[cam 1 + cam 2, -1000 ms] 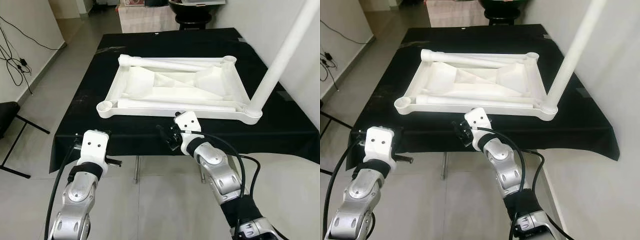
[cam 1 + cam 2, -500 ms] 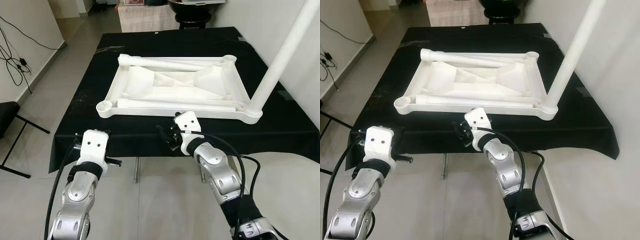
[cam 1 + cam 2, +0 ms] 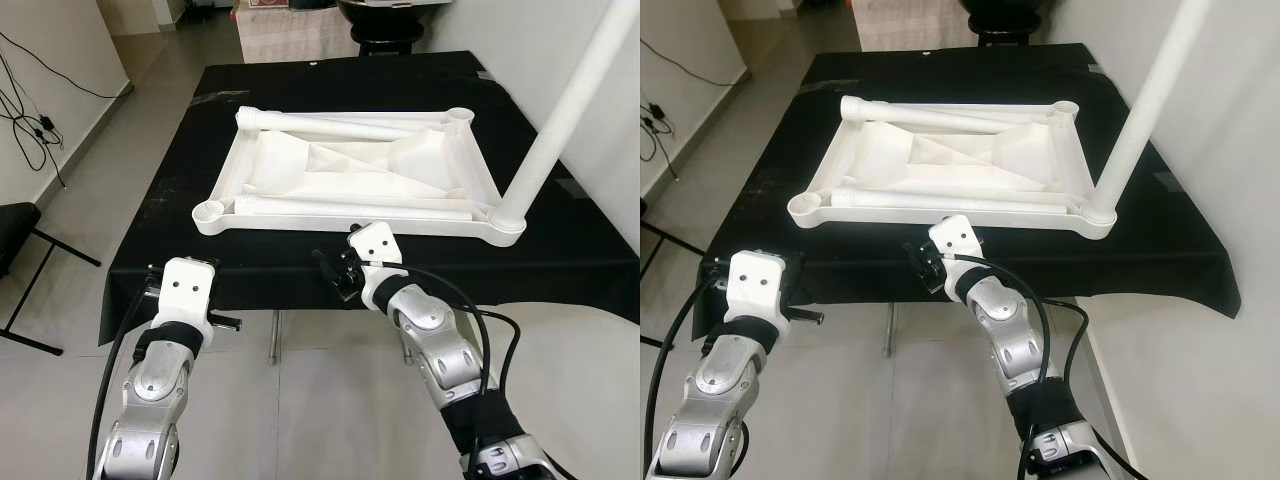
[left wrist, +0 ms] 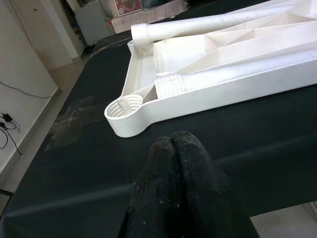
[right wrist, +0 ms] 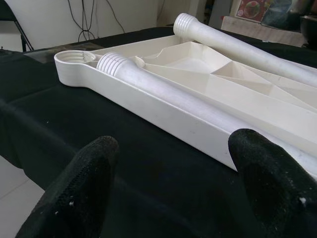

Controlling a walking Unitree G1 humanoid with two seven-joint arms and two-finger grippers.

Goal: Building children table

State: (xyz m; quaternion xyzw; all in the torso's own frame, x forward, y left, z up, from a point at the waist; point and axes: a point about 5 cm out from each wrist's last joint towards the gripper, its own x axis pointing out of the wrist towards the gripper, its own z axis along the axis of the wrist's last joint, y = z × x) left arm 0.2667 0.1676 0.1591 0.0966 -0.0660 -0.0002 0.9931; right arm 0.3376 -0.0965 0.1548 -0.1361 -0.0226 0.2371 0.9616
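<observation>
The left hand point(image 4: 173, 144) is clenched on nothing, its two black fingers pressed together tip to tip, hovering at the near edge of the desk draped in black cloth point(image 3: 250, 255). The right hand point(image 5: 173, 163) is released, its fingers point(image 5: 91, 163) spread wide with nothing between them, also at the desk's near edge and not touching the plastic.

The white plastic children's tabletop point(image 3: 350, 175) lies upside down in the middle of the desk, ribbed underside facing up, beyond both hands. One white plastic leg point(image 3: 560, 120) stands upright, screwed into the near right corner socket. Two more loose white legs lie inside the tray: one along the far rim point(image 3: 330, 127), one along the near rim point(image 3: 350, 207).

The left wrist view adds what the head views blur: the near left corner socket point(image 4: 125, 106) is open and threaded inside, just ahead of the closed fingertips. The right wrist view shows the ribbed threaded end of the near loose leg point(image 5: 113, 62) resting close beside that socket; whether they touch I can't quite tell.

Off the robot's left, black cables point(image 3: 35, 125) trail down a white wall.
</observation>
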